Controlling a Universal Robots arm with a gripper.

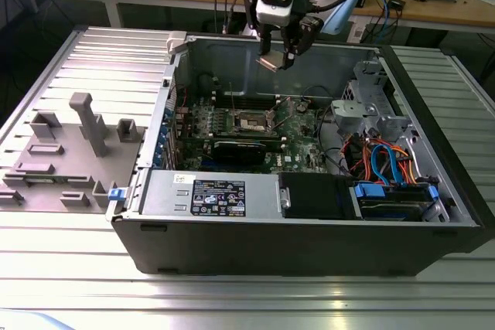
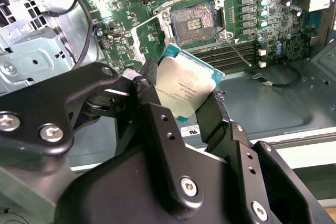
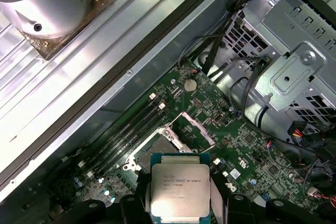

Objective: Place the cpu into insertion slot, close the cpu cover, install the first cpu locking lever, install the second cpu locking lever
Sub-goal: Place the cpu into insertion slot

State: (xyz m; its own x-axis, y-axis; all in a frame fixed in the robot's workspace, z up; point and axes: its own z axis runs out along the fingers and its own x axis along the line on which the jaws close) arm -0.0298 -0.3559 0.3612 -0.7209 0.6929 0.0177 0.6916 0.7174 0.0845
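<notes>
Gripper [image 2: 182,100] nearest, jaws clamped on the chip [image 2: 185,88] — held over the computer case [image 1: 309,245], the bare socket [image 1: 254,123] toward six o'clock from it in the exterior view.

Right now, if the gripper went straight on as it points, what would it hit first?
The cpu in the gripper would probably meet the green motherboard near the insertion slot first; depth unclear.

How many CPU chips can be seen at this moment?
1. The cpu is held in the gripper, above the motherboard inside the open case. The insertion slot is bare. Another chip could lie hidden behind other parts of the case.
</notes>
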